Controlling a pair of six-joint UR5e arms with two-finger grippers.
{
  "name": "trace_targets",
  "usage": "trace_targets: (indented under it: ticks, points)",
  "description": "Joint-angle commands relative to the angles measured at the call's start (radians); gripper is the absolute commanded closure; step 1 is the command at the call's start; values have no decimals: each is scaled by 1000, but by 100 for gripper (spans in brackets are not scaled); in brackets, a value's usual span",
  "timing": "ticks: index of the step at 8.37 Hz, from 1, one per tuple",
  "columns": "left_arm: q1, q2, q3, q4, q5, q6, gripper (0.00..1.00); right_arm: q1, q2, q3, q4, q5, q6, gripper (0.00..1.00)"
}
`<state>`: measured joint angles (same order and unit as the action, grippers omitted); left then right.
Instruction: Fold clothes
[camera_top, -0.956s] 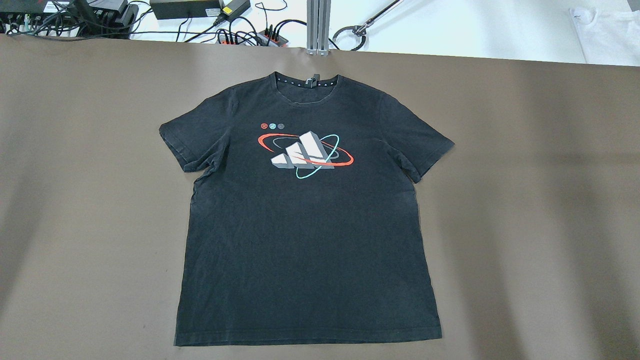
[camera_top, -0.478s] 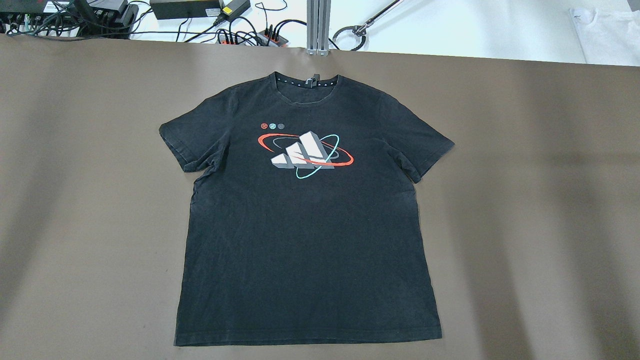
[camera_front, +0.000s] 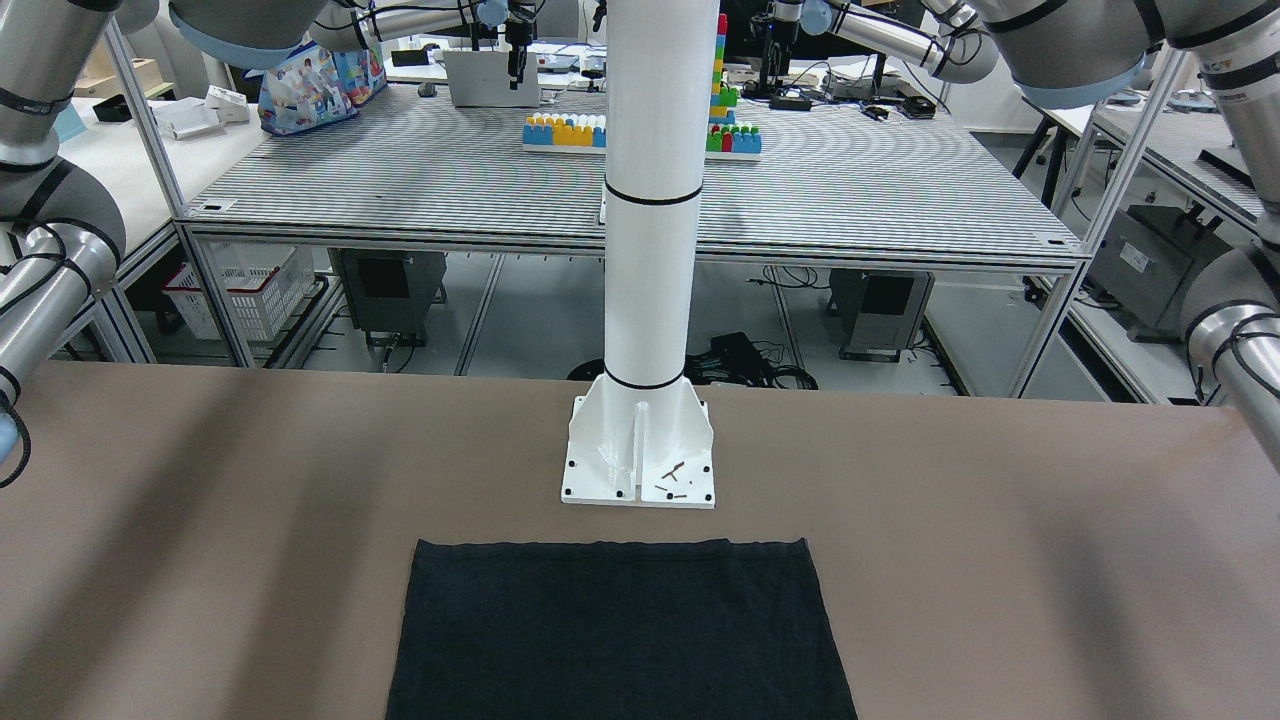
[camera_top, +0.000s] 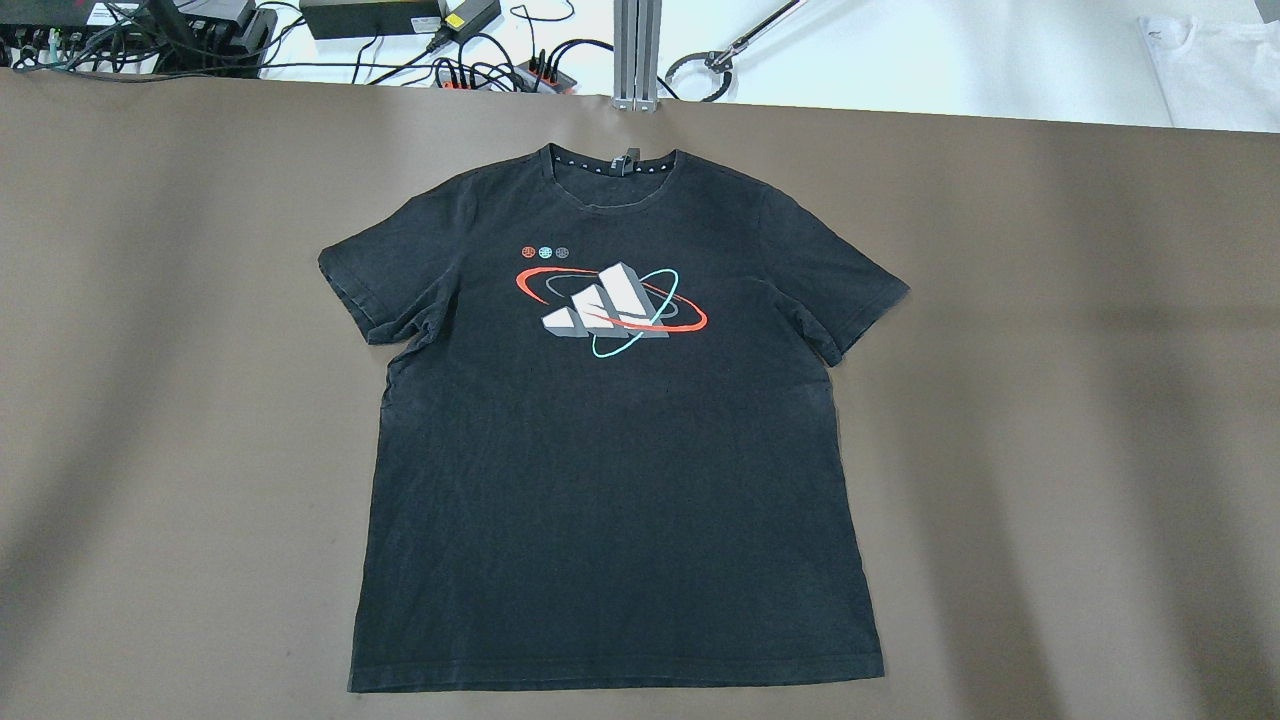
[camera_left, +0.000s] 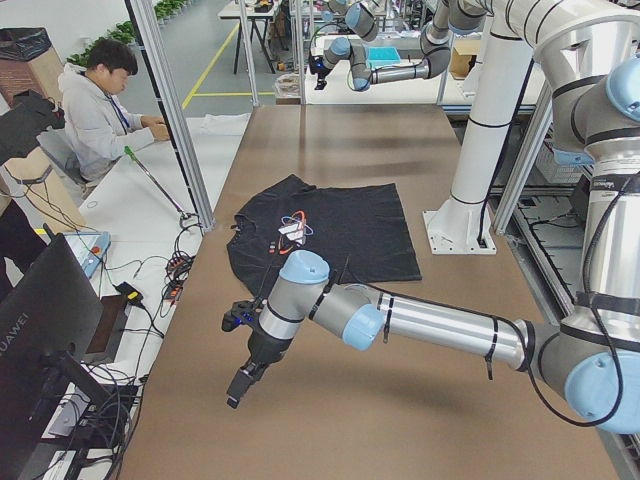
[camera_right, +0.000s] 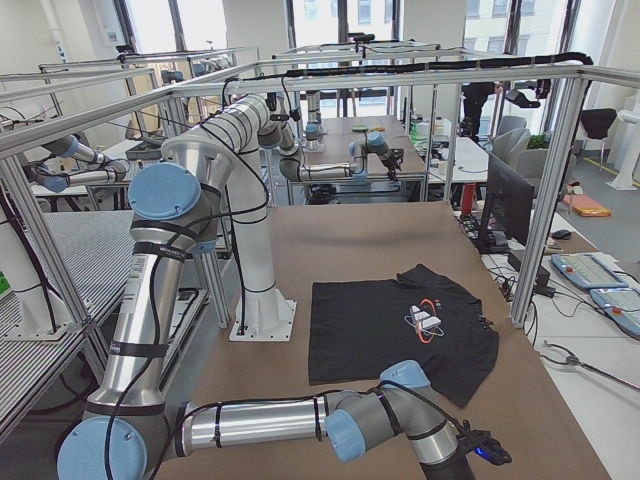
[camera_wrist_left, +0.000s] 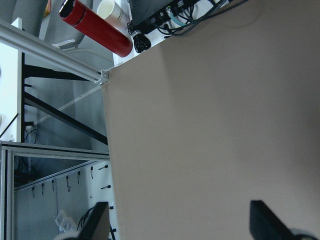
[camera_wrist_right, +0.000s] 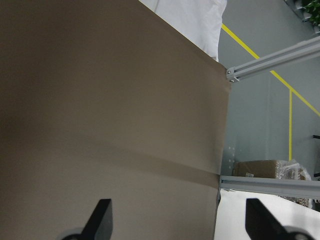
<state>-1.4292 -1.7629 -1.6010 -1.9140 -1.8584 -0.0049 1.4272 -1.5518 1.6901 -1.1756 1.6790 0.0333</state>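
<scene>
**Shirt flat on the counter, both hands spread and clear of it**

The left hand (camera_wrist_left: 182, 225) has its two fingertips (camera_wrist_left: 100, 224) wide apart with nothing between them. Directly beneath it is only bare brown counter (camera_top: 1050, 450). Ahead of this hand, past the counter's corner, a red bottle (camera_wrist_left: 95, 27) and a cup (camera_wrist_left: 112, 10) lie on the neighbouring surface. The right hand (camera_wrist_right: 180, 220) is spread just as wide and is also empty. Bare counter lies under it, and a white cloth (camera_wrist_right: 195, 20) lies beyond the counter's edge ahead of it.

The black T-shirt (camera_top: 615, 430) lies well apart from both hands, between them at the counter's middle, and touches neither. It is spread flat with both sleeves out and its print (camera_top: 610, 303) facing up. Its hem lies near the base plate (camera_front: 640, 460) of the white pillar (camera_front: 650, 200), with a strip of counter showing between them, and its collar points away from the pillar.

From the side the left hand hangs tilted downward above the counter. The right hand is cut by the frame edge there, so its height over the counter is hard to judge.
</scene>
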Motion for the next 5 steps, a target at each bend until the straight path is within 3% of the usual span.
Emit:
trace_targets:
  ticks: [1,5]
  points:
    - [79,-98,180,-145,-103,-129,0,-31,116,-114,10,146,160,6]
    - [263,-154,234,-246,-111,-370,0,-250,229,-191,54,153,455,6]
